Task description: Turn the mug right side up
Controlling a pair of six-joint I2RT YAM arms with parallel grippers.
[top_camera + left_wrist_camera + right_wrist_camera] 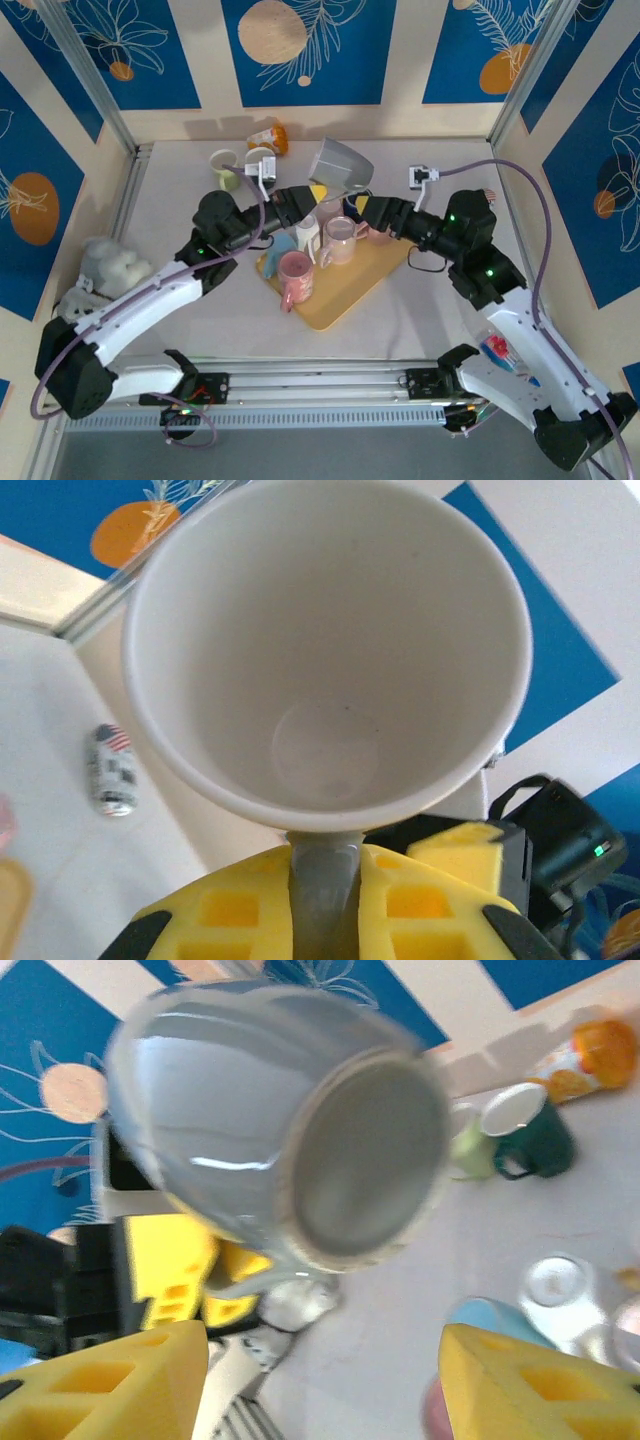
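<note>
Above the far edge of the yellow tray (350, 292), the grey mug (340, 163) hangs in the air, tipped roughly onto its side. Its mouth faces the left wrist camera and its base faces the right one. The left gripper (316, 192) is clamped on the mug's handle (322, 892), which is pinched between the yellow pads. The right gripper (357, 203) sits just beside the mug with its fingers (110, 1380) spread wide. They flank the base without touching it, so the left arm alone carries the mug.

I judge the turn to be in mid-course: the mug is lifted and partly rotated, but not yet upright or set down. The next move calls for rolling the left wrist until the mouth points up. The mug then needs lowering onto a bare patch of table (180, 190), away from the pink mugs (296, 272) on the tray, before the handle is released.
</note>
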